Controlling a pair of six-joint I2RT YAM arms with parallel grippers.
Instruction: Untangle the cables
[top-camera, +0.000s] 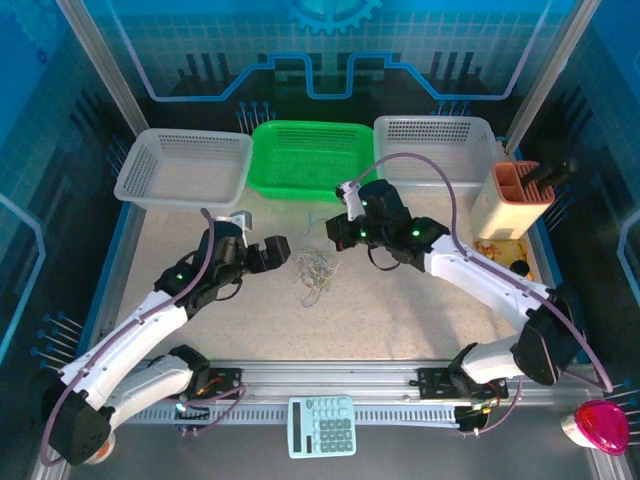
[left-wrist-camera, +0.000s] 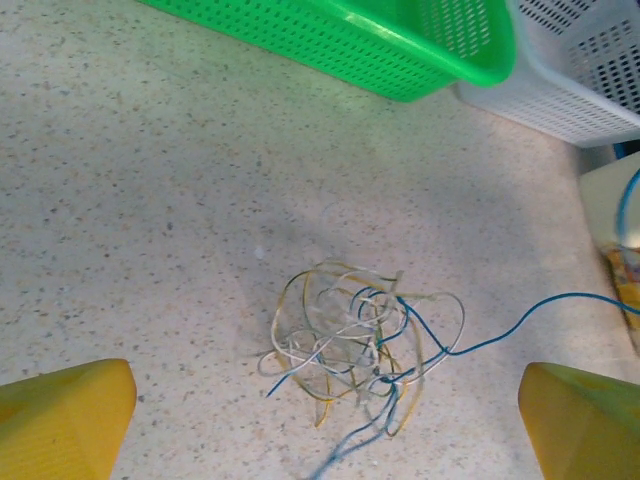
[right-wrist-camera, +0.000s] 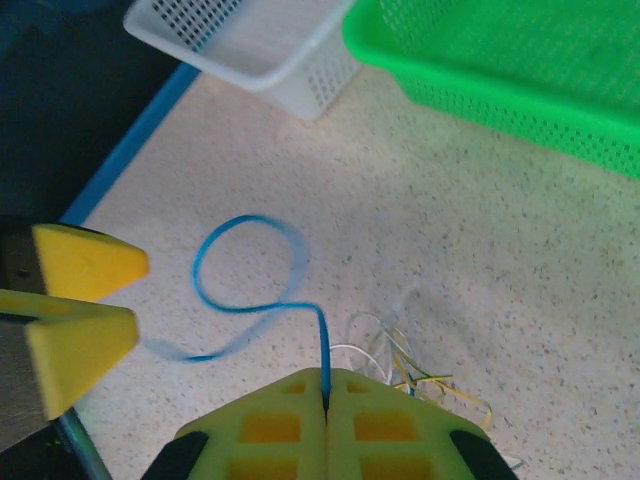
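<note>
The left fingers (top-camera: 282, 249) stand spread apart, holding nothing, just left of the cables (top-camera: 312, 272), a loose tangle of pale and blue cords lying mid-worktop. The right fingers (right-wrist-camera: 325, 410) are pressed together on a blue cable (right-wrist-camera: 322, 350) that loops away from the tangle. Bare speckled worktop (top-camera: 400, 310) lies open in front of and beside the bundle. Behind it, a white basket (top-camera: 185, 165), a green basket (top-camera: 305, 158) and a second white basket (top-camera: 435, 145) line the far edge. Blue wall panels (top-camera: 330, 40) close in the cell.

Smooth cables (left-wrist-camera: 350, 338), matt speckled table (left-wrist-camera: 140, 180), glossy plastic basket (left-wrist-camera: 400, 40).
</note>
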